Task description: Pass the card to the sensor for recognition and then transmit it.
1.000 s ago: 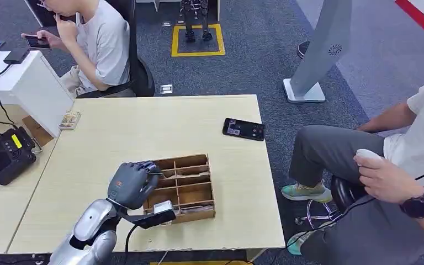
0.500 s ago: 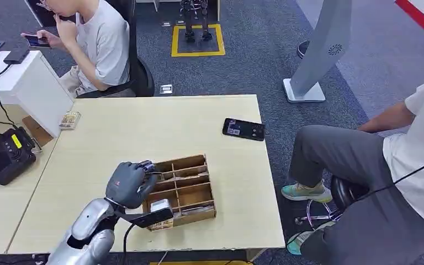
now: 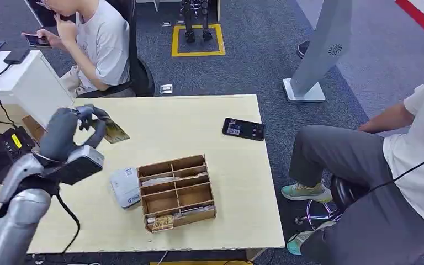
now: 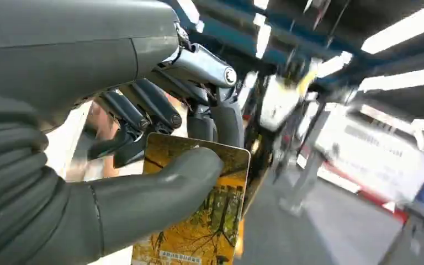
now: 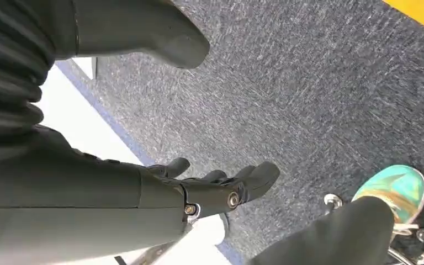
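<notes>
Head view: the left hand is pinching the card above the worktop — the sensor is lying below the hand, touching the wooden organiser.

Left wrist view: thumb and fingers are clamping the card.

Right wrist view: the right hand is hanging over the carpet — fingers spread, holding nothing.

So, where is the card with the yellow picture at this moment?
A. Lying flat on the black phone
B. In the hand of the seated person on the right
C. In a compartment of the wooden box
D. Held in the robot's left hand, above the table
D. The left hand holds the card raised over the table; the left wrist view shows its thumb pressed on the card's face.
</notes>
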